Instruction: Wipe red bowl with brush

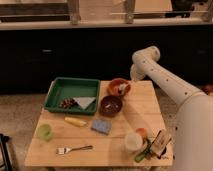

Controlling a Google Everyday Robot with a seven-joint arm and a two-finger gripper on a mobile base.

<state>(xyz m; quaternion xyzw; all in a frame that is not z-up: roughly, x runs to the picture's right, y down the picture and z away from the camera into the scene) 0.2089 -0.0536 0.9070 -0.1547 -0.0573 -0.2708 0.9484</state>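
The red bowl [119,87] sits at the back middle of the wooden table [145,112], right of the green tray. My gripper [131,78] hangs just above and to the right of the bowl, at the end of the white arm that reaches in from the right. It is shut on the brush [122,89], whose white handle slants down to the left into the bowl. The brush head is inside the bowl; I cannot tell whether it touches the bottom.
A maroon-brown bowl [110,105] stands just in front of the red bowl. The green tray [74,85] holds a grey cloth and dark grapes. A yellow item [75,121], blue sponge [101,126], green cup [45,131], fork [74,149], white cup [132,141] and packets [159,143] lie nearer.
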